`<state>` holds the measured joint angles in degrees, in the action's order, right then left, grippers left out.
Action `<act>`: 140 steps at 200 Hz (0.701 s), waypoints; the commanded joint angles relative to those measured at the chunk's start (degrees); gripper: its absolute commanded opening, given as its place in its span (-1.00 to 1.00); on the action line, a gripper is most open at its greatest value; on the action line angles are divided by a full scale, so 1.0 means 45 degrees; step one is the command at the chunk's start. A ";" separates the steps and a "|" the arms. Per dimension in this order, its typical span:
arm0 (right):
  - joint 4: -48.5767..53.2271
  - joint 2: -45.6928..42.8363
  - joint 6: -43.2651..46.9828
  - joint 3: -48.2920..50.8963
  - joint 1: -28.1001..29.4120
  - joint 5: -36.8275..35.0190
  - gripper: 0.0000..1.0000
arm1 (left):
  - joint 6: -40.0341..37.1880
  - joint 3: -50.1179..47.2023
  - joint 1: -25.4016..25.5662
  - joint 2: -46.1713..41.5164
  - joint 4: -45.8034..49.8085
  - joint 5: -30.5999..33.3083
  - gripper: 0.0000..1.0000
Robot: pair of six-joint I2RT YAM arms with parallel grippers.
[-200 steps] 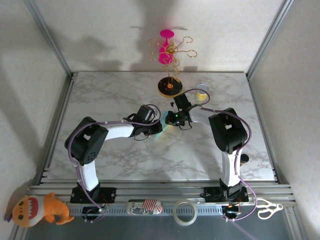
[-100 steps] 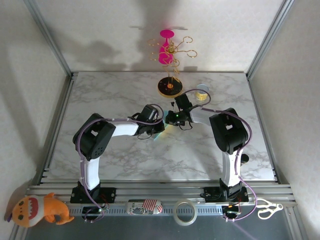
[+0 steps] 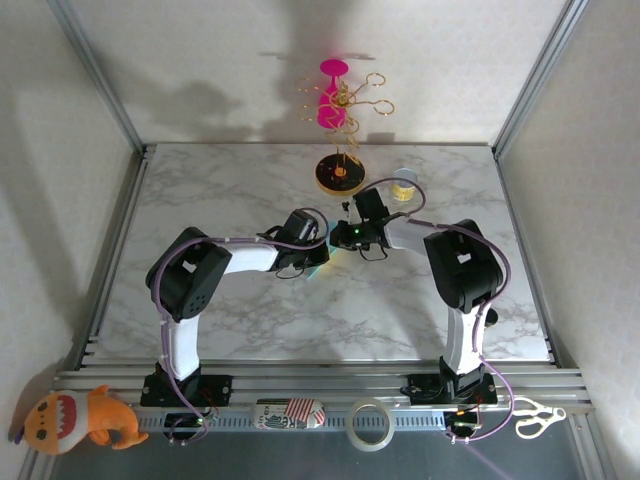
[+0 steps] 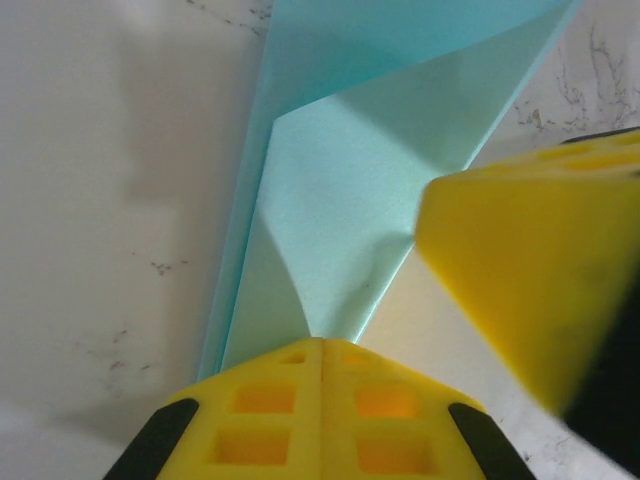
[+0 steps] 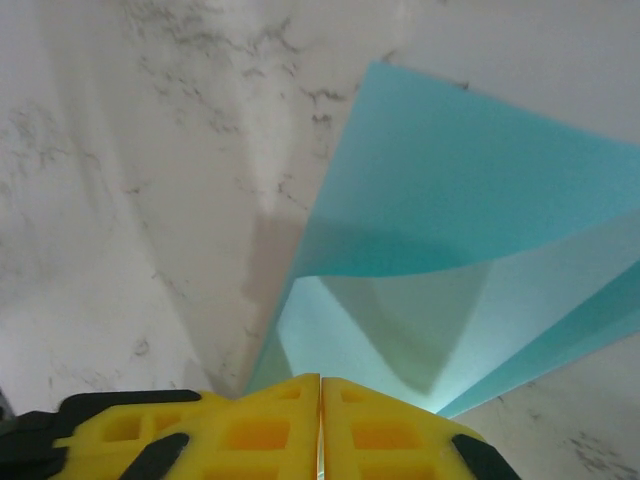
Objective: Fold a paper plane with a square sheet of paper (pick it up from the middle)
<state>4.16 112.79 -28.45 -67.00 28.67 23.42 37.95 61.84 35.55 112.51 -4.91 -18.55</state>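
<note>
The square sheet of paper (image 3: 322,262) is teal-blue and hangs folded over in loose layers between my two grippers, just above the marble table (image 3: 200,200). My left gripper (image 4: 322,345) is shut on one edge of the sheet (image 4: 350,200), and a yellow finger of the right gripper (image 4: 530,270) shows close by. My right gripper (image 5: 320,385) is slightly open at the sheet (image 5: 460,220) on the opposite side. From above, the left gripper (image 3: 316,250) and right gripper (image 3: 338,238) nearly touch at the table's middle and hide most of the paper.
A round black-and-yellow stand base (image 3: 338,172) with a gold wire tree and a pink piece stands behind the grippers. A small yellow roll (image 3: 404,185) lies to its right. On the near rail are a plush toy (image 3: 75,420), a tape ring (image 3: 368,424) and scissors (image 3: 535,418).
The left arm has swung right and forward, bringing its gripper closer to the right one. Less of the paper shows from above. The right arm has shifted slightly.
</note>
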 commanded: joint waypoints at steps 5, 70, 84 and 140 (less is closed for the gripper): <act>0.0589 0.0712 0.0574 -0.0389 0.0056 0.0301 -0.79 | -0.0343 -0.0031 0.0070 0.0193 0.1455 0.0910 -1.00; 0.0259 0.1642 0.0852 -0.0791 -0.1327 -0.1064 -0.82 | -0.0797 -0.1129 0.0035 -0.0061 0.2170 0.1152 -1.00; 0.0025 0.1777 0.0736 -0.1004 -0.1878 -0.1142 -0.81 | -0.0904 -0.1375 0.0030 -0.0071 0.2261 0.1157 -1.00; 0.0874 0.2538 0.0335 -0.3117 -0.3045 -0.2321 -0.82 | -0.1124 -0.1308 0.0030 0.0083 0.2279 0.0899 -1.00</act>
<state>6.44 121.69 -26.59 -77.34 18.52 24.75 34.48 58.65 35.66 110.93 -6.96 -16.62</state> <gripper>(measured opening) 0.093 0.046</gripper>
